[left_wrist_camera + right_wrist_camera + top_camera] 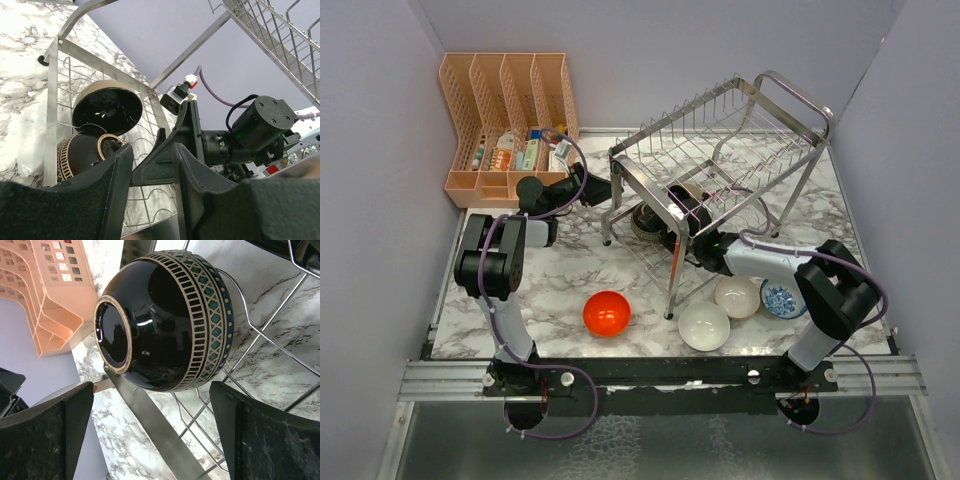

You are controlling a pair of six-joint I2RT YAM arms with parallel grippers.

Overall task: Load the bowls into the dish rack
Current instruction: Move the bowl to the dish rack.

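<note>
The steel dish rack (pixel 740 125) stands at the middle right. A dark patterned bowl (pixel 165 320) lies on its side on the lower tier, next to a second dark glossy bowl (pixel 107 107). My right gripper (pixel 150 392) is open, reaching into the lower tier (pixel 670 210), its fingers either side of the patterned bowl and not touching it. My left gripper (pixel 152 155) is at the rack's left end (pixel 602 190), its fingers narrowed on a flat steel rack bar (pixel 165 227). The red-orange bowl (pixel 607 313), white bowl (pixel 704 326), beige-pink bowl (pixel 737 296) and blue-patterned bowl (pixel 782 298) sit on the table.
A peach plastic organiser (pixel 510 115) with small items stands at the back left against the wall. The rack's legs (pixel 672 290) stand close to the loose bowls. The marble table (pixel 550 290) is walled on three sides.
</note>
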